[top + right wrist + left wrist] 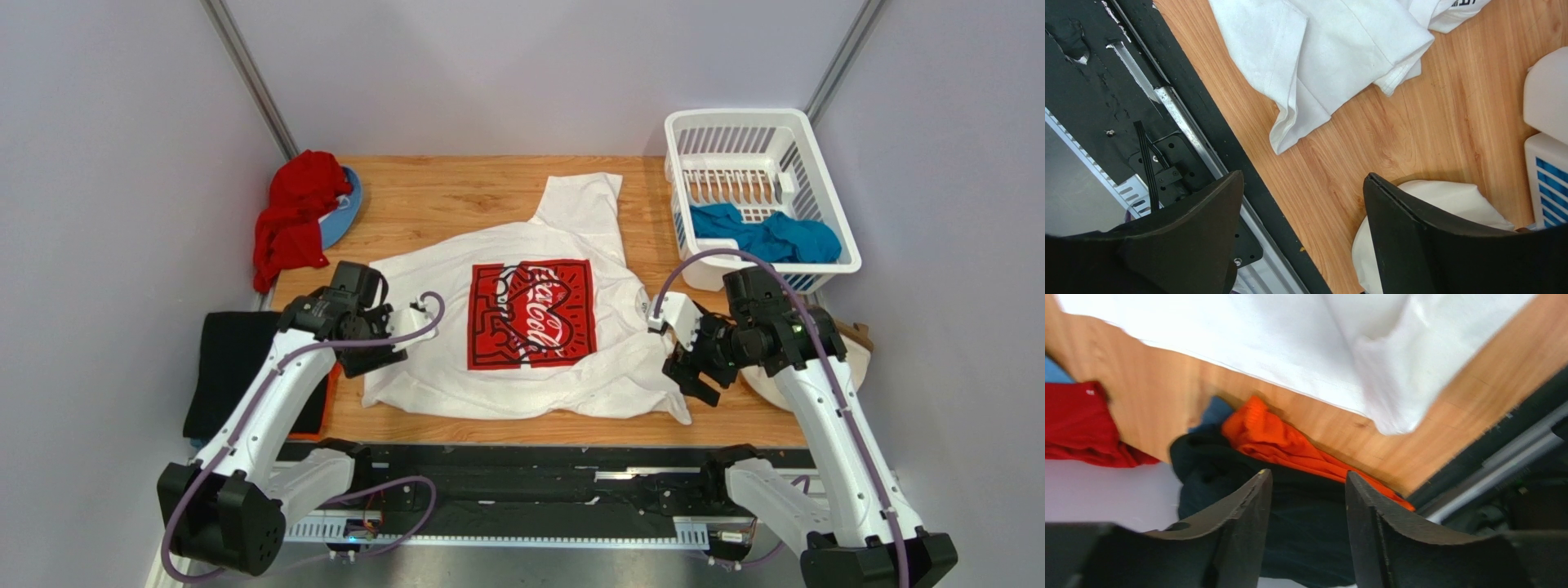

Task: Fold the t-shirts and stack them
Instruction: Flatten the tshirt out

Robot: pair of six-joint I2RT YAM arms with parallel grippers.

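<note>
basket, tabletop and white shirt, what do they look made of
Basket: white moulded plastic, faintly glossy; slotted walls and a rolled rim suggest it. Tabletop: wood or wood-look laminate, matte, with visible grain. White t-shirt: soft cloth, probably cotton knit; it creases and drapes in folds.

You've got the wood table: white t-shirt spread print-up at ctr, red cloth in far-L corner, white basket in far-R corner, cream bag by R edge.
</note>
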